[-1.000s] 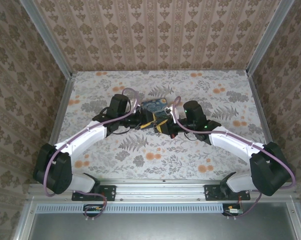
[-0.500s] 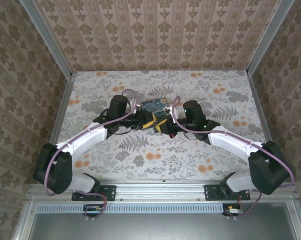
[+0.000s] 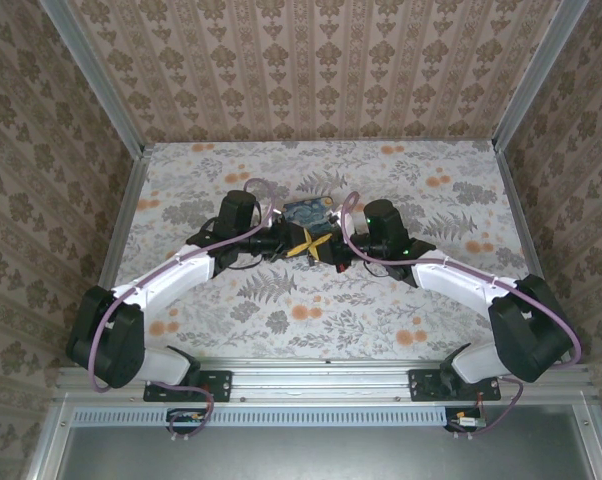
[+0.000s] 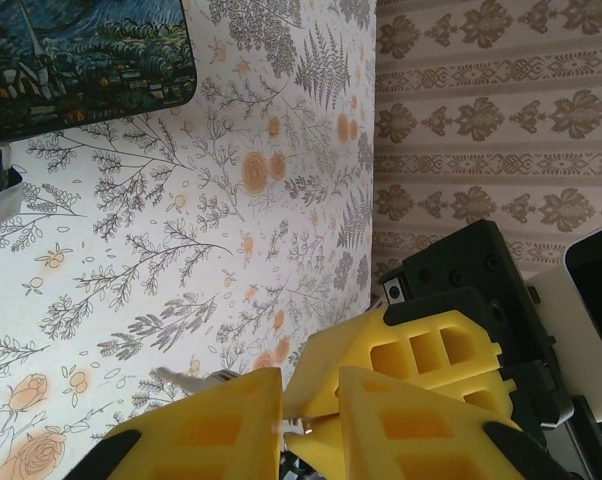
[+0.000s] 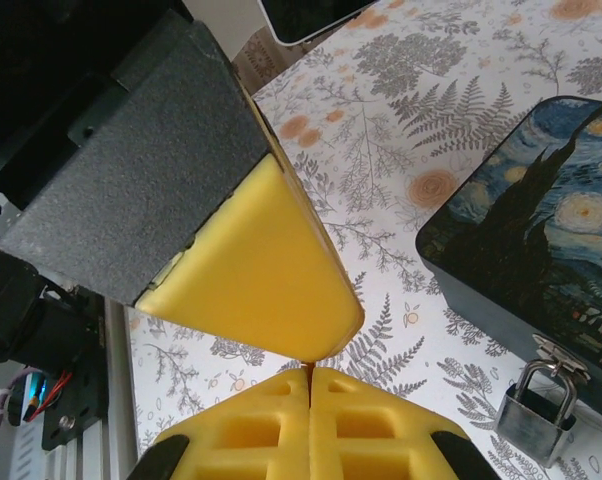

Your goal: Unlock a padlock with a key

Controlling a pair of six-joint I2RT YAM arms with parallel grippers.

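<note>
Fingers (image 5: 241,430) of right gripper (image 5: 309,375) are pressed together, padlock (image 5: 536,412) hung from box (image 5: 521,230) at 3 o'clock. Left gripper (image 4: 311,385) is crossed over them; it is slightly open; whether it is moving cannot be told.

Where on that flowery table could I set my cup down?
Free: the far strip between painted box and back wall; the near strip between left arm, right arm and metal rail; the far corners. Crowded: the middle, where left tool and right tool cross beside the box.
</note>
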